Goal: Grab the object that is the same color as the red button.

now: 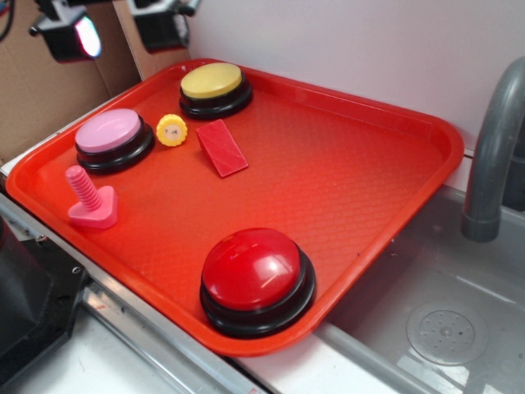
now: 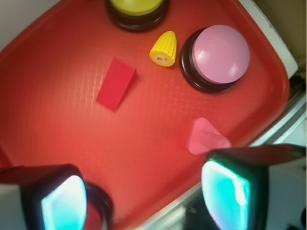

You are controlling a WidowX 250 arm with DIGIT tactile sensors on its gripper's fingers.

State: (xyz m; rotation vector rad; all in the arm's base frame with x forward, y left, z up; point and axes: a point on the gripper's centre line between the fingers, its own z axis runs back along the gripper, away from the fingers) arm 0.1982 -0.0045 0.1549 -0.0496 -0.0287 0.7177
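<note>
With its jaws standing wide apart and empty, the gripper (image 2: 144, 196) is hovering above the red tray (image 2: 57, 57) while the small red tile (image 2: 115, 85) is lying flat ahead of it, its long axis slanting away toward the yellow-topped button (image 2: 137, 9).

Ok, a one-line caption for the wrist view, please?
Open end effector above a red tray holding a red tile, toy corn, pink button and pink bolt.
</note>
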